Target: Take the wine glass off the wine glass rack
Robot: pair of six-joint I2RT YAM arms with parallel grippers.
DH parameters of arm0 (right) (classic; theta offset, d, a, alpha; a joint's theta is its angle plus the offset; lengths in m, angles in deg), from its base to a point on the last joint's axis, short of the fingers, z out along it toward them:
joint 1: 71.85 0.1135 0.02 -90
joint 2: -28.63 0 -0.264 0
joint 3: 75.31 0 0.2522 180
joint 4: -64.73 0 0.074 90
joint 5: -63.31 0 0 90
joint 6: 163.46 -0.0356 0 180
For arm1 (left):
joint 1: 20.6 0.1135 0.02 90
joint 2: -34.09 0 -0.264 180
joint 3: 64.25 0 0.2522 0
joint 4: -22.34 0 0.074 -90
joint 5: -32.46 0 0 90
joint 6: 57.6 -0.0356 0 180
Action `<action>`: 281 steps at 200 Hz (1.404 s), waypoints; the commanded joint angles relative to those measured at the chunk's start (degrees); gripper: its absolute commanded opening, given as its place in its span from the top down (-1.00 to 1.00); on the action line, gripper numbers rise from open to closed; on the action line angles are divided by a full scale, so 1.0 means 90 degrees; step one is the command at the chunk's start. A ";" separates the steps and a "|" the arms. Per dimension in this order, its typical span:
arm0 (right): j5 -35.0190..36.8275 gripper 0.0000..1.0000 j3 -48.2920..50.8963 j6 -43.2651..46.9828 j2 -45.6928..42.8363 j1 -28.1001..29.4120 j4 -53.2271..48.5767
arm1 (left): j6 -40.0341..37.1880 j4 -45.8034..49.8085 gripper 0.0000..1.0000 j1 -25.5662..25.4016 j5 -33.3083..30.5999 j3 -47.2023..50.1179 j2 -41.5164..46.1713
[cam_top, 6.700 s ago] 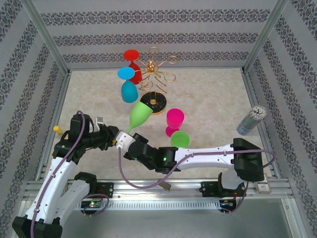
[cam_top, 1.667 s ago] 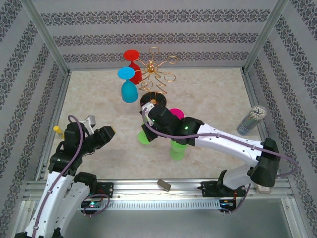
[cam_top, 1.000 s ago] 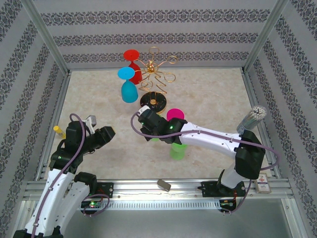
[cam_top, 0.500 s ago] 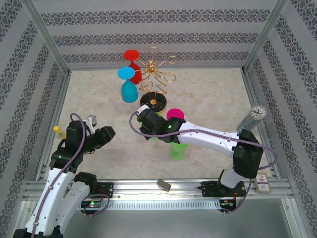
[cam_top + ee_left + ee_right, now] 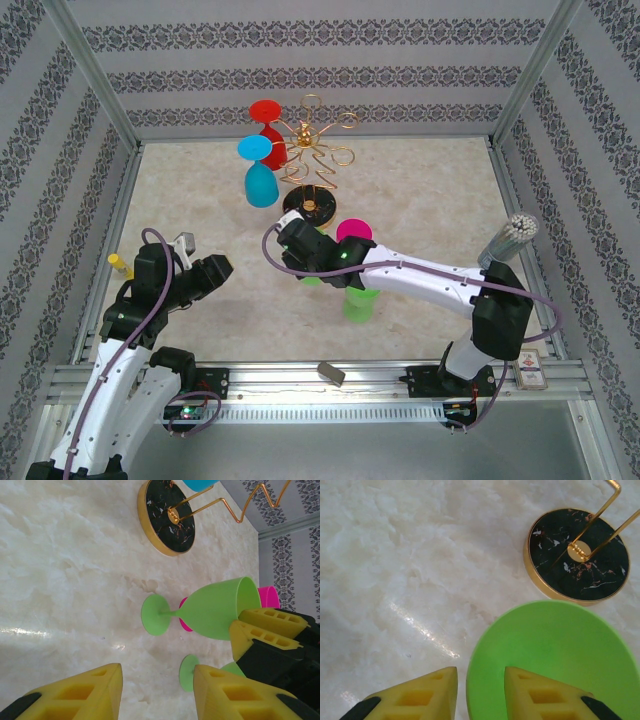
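Left gripper (image 5: 156,674) waits, fingers apart and empty. The right gripper (image 5: 480,674) has just eased its jaws apart around the rim of the green wine glass (image 5: 210,611), which stands on the table (image 5: 430,190) beside the wine glass rack (image 5: 576,555), so it's off! Seconds ago it hung tilted mid-air; the blue glass (image 5: 260,184) and red glass (image 5: 267,112) stay hooked behind.

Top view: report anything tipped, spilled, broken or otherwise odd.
Nothing stands out. The left green glass, right green glass and pink glass stand upright; the blue glass and red glass hang from the wine glass rack.
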 commanded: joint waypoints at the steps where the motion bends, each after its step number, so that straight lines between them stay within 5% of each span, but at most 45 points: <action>1: 0.0284 0.34 -0.0186 0.0097 -0.0509 -0.0019 -0.0058 | -0.0168 0.0118 0.15 0.0067 -0.0027 -0.0265 -0.0003; 76: -0.0140 0.39 -0.0103 -0.0108 -0.1867 -0.0084 -0.0344 | -0.0165 -0.0224 0.15 0.0067 -0.0010 -0.0839 -0.0439; 138: -0.1094 0.40 -0.0380 -0.0622 -0.2515 -0.0790 -0.0807 | -0.0327 -0.0667 0.12 0.0077 0.0016 -0.2366 -0.1850; 213: -0.2130 0.38 -0.1173 -0.0785 -0.2324 -0.1775 -0.0961 | -0.0510 -0.0907 0.09 0.0149 0.0163 -0.4702 -0.4227; 281: -0.2920 0.39 -0.1615 -0.0941 -0.1826 -0.2416 -0.0881 | -0.0364 -0.1202 0.08 0.0425 0.0466 -0.5362 -0.5156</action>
